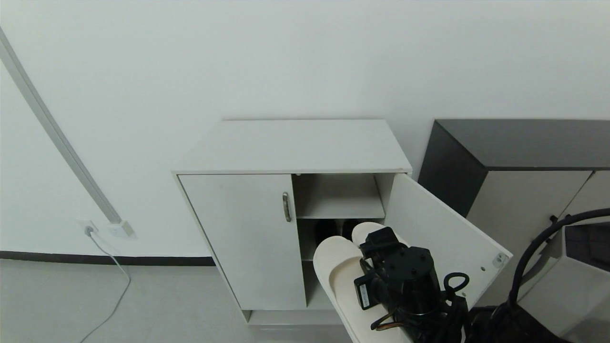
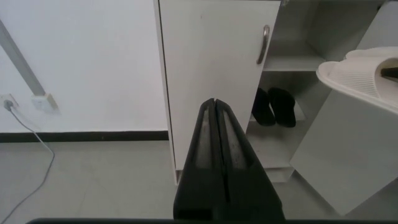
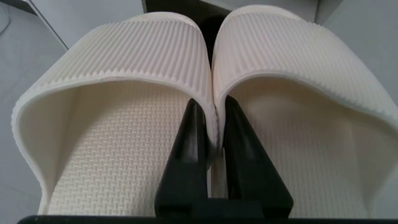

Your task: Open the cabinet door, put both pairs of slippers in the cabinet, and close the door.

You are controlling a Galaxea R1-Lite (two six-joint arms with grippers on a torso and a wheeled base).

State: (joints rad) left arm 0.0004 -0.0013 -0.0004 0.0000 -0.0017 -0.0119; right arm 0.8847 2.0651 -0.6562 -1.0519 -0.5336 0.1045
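The right gripper (image 3: 209, 118) pinches the cream slippers (image 3: 124, 74) before the open cabinet (image 1: 290, 147). The left gripper (image 2: 214, 104) is pressed together.

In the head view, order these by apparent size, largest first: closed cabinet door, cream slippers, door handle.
1. closed cabinet door
2. cream slippers, though nearness to the camera enlarges them
3. door handle

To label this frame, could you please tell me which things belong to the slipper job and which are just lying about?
Job: white cabinet, its open door, cream slippers in right gripper, black slippers inside.
Lying about: black-topped cabinet, wall socket, cable.
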